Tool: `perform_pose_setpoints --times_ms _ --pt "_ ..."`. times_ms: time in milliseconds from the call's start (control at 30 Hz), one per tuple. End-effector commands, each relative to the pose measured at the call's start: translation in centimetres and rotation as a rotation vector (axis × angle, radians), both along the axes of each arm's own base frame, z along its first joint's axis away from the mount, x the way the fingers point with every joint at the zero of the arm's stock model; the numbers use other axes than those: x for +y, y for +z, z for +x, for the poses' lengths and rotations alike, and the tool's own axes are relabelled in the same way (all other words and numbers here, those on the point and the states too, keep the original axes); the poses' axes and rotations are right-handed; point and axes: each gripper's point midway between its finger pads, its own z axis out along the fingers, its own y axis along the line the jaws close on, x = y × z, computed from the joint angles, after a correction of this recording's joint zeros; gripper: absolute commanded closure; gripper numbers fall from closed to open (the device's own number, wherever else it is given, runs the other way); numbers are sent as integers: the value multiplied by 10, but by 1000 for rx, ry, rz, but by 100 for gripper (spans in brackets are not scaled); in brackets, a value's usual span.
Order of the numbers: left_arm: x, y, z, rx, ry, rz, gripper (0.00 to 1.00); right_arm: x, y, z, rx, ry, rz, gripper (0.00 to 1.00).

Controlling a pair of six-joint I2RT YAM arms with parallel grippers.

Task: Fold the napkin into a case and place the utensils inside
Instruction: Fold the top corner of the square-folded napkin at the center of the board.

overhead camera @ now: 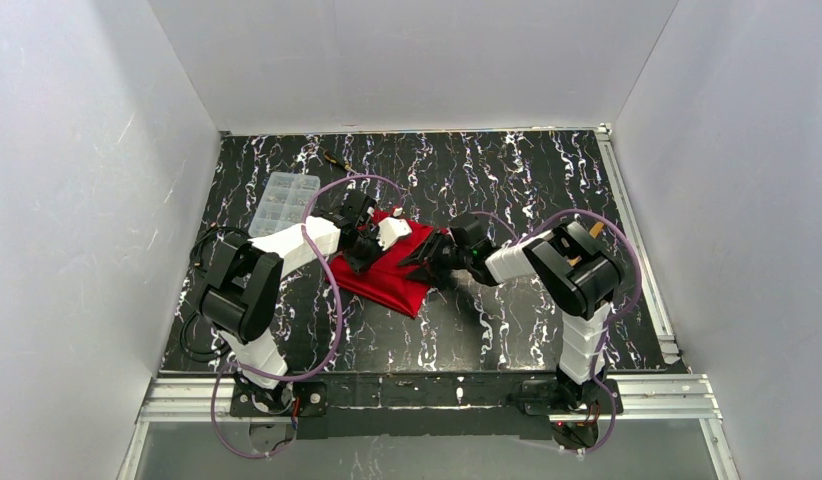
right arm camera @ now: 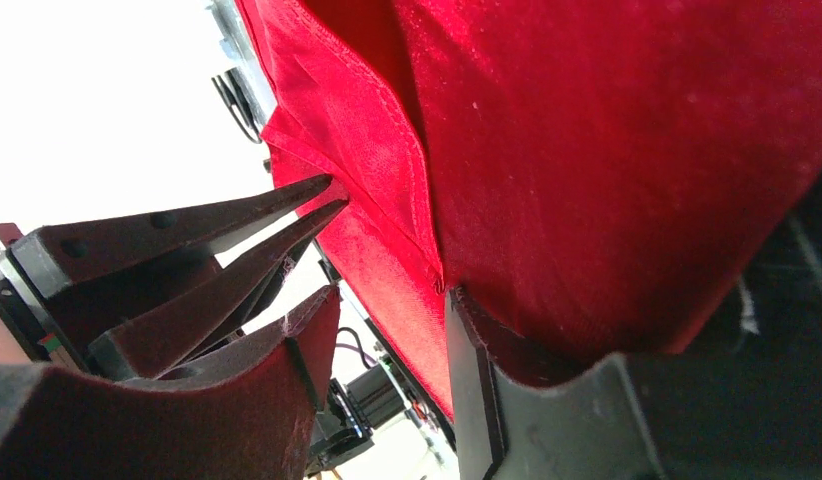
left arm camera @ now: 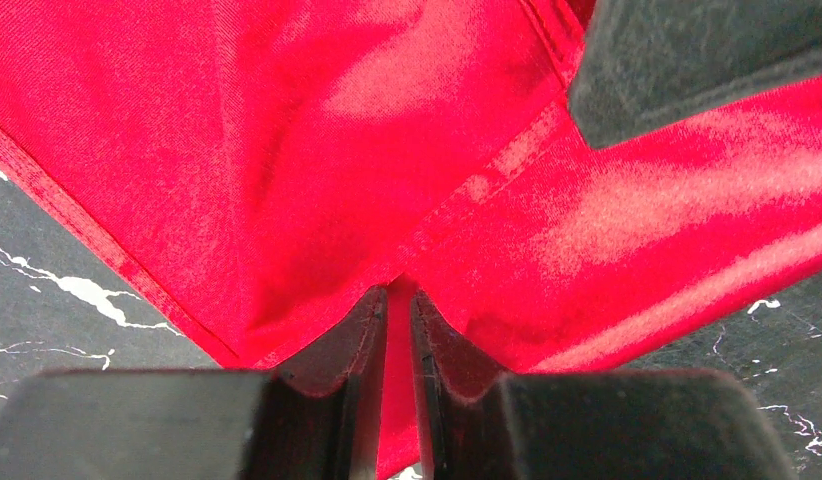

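Top external: napkin [overhead camera: 395,275] lies on the black marbled table [overhead camera: 547,170], about mid-table between the two arms, bunched into a rough folded quadrilateral. Left gripper [overhead camera: 372,250] is down on its left part, right gripper [overhead camera: 424,258] at its right edge; both meet the cloth. Finger gaps can't be read from here because the gripper bodies hide the tips. Clear compartment box [overhead camera: 290,200] sits beyond-left of the napkin, apart from it. Thin black-and-yellow tool [overhead camera: 337,160] is further back, near the far wall.

Left wrist: this view settles the left grip. Left fingers [left arm camera: 347,340] are nearly together with only a thin slit, and a pinched fold of red cloth sits in it. Creases fan out from the pinch. A hemmed edge runs diagonally across the view. Table shows at both lower corners. A dark block at upper right overlaps the napkin. It looks like a finger of the other gripper, but I can't confirm.

Right wrist: right fingers [right arm camera: 477,380] stand clearly apart. Cloth lies against the inner face of one finger and drapes over it. The other finger is clear of it, with background visible through the gap. So it's touching, not clamped. Only this view shows two pointed dark fingers side-on, tips meeting on the napkin's hem. That looks like the left gripper's pinch seen from the side.
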Motion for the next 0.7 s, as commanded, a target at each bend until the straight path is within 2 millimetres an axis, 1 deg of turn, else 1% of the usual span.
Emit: perform_pose_setpoints --times_ms 0,133,333,467,600,667 --pt "0 0 -7 33 -17 -7 86 7 -8 -1 -2 -9 -13 48" --pt "1 -2 -9 35 -19 -4 87 14 -1 6 -17 -24 43 49" --pt "4 -3 -11 34 -28 6 87 18 5 15 -30 -59 91 51" --pt "5 -4 -13 40 -33 10 87 27 11 21 -37 -64 132 52" --pt "5 -4 -14 43 -34 9 87 31 10 21 -43 -50 111 52" --pt "5 -5 -14 47 -35 11 87 32 14 21 -48 -49 131 52"
